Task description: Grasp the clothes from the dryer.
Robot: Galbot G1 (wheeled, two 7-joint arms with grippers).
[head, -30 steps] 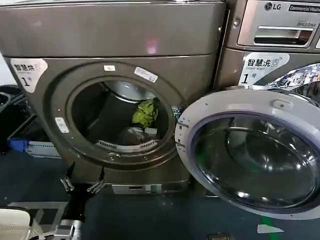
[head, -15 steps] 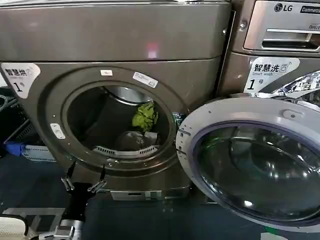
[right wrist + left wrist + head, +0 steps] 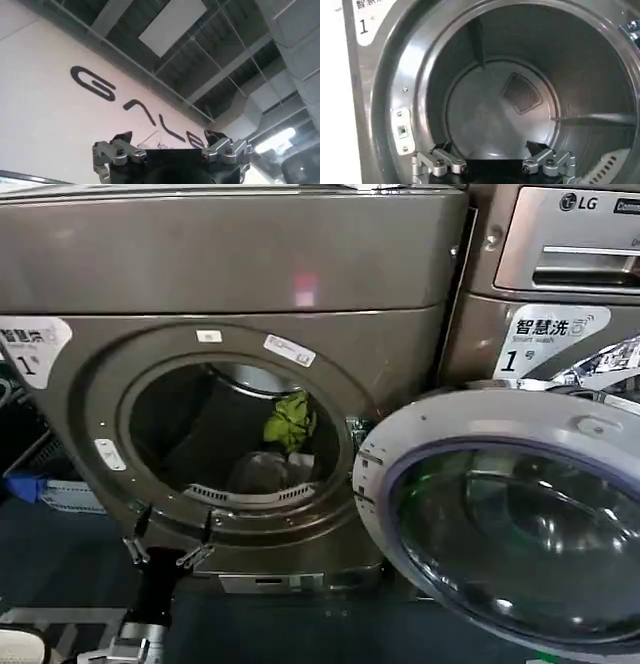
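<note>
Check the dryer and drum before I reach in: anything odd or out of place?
Nothing stands out. The dryer door is swung fully open, the clothes lie loose in the drum, and the left gripper hangs open just below the porthole. The right gripper is open, pointing at the ceiling.

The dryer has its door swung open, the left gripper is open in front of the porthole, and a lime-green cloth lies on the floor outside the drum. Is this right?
Not quite. In the head view the lime-green cloth lies inside the drum of the dryer, not on the floor. The rest holds: the door is swung open and the left gripper is open before the porthole.
</note>
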